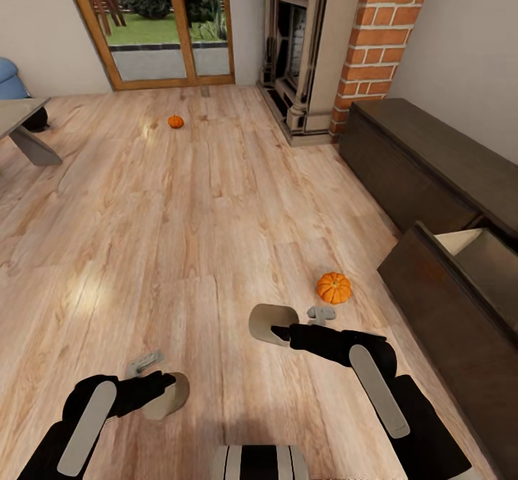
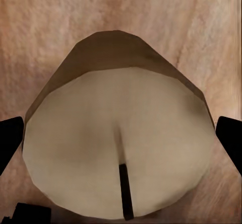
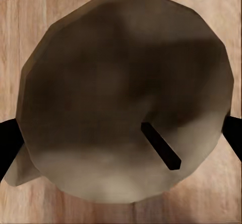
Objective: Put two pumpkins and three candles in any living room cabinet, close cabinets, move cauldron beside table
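Nearest the camera: left gripper (image 1: 164, 392) low at the near left, clamped on a candle (image 1: 167, 398), a pale round cylinder with a dark wick. In the left wrist view that candle (image 2: 118, 148) sits between the two dark fingers (image 2: 10, 141), which touch its sides. The small grey piece (image 1: 144, 362) just beside this gripper is part of my own left wrist.

Right of that, the right gripper (image 1: 277, 330) also has a candle (image 1: 272, 319) in its grip; in the right wrist view the candle (image 3: 126, 95) spans the gap, fingers (image 3: 9, 141) against its edges. The other small grey item (image 1: 321, 314) just past it is part of my own right wrist.

One pumpkin (image 1: 334, 288) is on the floor near the right gripper, close to the cabinet. Second pumpkin (image 1: 175, 121) is well away, mid-room toward the glass door (image 1: 155, 23). Far left, the corner of the table (image 1: 18, 116) with a dark round shape (image 1: 36, 118) behind it, maybe the cauldron.

The cabinet (image 1: 432, 170) runs along the right wall; its near drawer (image 1: 450, 300) is pulled open, pale inside visible.

Step in hand, as I judge it: both candles picked up, carrying to storage. Next move calls for turning right, bringing each gripper over the open drawer and releasing inside. Pumpkins and closing still to do.
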Robot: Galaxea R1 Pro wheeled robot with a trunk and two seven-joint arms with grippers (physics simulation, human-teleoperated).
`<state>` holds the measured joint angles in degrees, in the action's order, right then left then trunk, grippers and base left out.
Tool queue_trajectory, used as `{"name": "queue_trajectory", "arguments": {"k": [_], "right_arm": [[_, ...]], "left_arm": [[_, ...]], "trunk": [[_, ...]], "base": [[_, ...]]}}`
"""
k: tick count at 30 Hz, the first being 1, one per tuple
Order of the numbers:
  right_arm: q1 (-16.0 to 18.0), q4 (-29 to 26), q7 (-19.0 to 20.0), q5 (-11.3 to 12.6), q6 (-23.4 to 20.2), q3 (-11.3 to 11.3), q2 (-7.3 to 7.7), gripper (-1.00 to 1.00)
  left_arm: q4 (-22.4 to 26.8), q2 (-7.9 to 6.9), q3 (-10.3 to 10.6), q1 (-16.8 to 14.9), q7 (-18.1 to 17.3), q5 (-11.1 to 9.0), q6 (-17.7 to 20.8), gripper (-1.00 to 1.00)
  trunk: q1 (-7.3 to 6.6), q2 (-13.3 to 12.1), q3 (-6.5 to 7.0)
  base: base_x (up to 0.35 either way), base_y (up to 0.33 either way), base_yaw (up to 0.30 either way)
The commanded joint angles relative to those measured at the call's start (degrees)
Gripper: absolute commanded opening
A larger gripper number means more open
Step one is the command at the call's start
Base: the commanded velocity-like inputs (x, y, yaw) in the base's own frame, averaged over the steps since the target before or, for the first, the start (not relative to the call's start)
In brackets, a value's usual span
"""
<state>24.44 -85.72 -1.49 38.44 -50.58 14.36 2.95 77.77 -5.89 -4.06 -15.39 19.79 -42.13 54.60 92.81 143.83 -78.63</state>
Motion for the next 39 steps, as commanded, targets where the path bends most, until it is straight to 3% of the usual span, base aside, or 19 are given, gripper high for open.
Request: {"name": "queue_trajectory", "arguments": {"k": [1, 15, 19, 32, 35, 39], "right_arm": [[0.0, 0.0, 0.0, 0.0, 0.0, 0.0, -0.02, -1.0], [0.0, 0.0, 0.1, 0.0, 0.1, 0.0, -0.05, -1.0], [0.0, 0.0, 0.1, -0.1, 0.1, 0.1, -0.05, -1.0], [0.0, 0.0, 0.1, 0.0, 0.1, 0.1, -0.07, -1.0], [0.0, 0.1, 0.1, 0.0, 0.1, 0.2, -0.13, -1.0], [0.0, 0.3, 0.1, 0.0, 0.2, 0.2, -0.14, -1.0]], "left_arm": [[0.0, 0.01, -0.3, 0.0, 0.0, -0.3, 0.0, -1.0], [0.1, -0.27, -1.2, 0.0, 0.0, -0.4, 0.1, -1.0], [0.0, -0.39, -2.6, 0.0, 0.0, -0.4, 0.1, -1.0], [0.0, -0.49, -3.4, 0.0, -0.1, -0.4, 0.2, -1.0], [0.0, -0.63, -6.1, 0.0, -0.2, -2.1, 0.7, -1.0], [0.0, -0.69, -6.8, 0.0, -0.2, -3.9, 1.9, -1.0]], "trunk": [[-0.02, 0.0, 0.23], [-0.38, -0.2, 3.33], [-0.49, -0.3, 4.22], [-0.82, -0.4, 7.1], [-0.9, -0.5, 7.76], [-1.0, -0.5, 8.65]], "base": [[-0.036, 0.0, -0.276], [-0.004, 0.0, -0.264], [0.0, 0.0, -0.044], [0.0, 0.0, -0.004], [-0.072, 0.0, -0.189], [-0.198, 0.124, -0.266]]}}
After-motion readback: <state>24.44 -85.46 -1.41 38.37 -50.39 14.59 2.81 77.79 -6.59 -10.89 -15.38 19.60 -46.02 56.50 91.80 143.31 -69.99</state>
